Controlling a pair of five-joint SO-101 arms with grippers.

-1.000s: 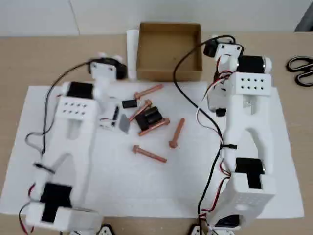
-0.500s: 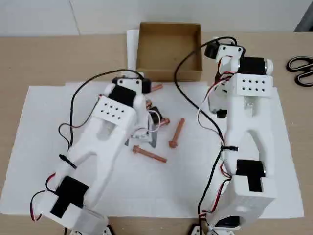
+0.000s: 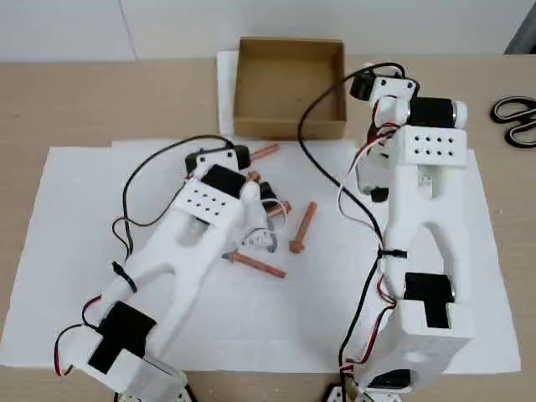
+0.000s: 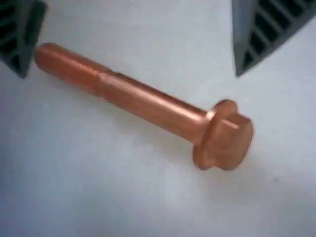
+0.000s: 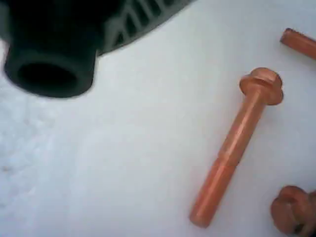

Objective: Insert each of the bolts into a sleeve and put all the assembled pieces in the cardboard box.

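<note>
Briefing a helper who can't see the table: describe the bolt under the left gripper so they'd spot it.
On the white sheet in front of the cardboard box, look beneath the left gripper, whose jaws stand open. The bolt lies flat there, and of the copper bolts it is the one farthest from the box.

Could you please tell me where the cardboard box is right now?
In the high view, the cardboard box sits at the far middle of the table, just beyond the white sheet, with a bolt lying close before its front wall.
</note>
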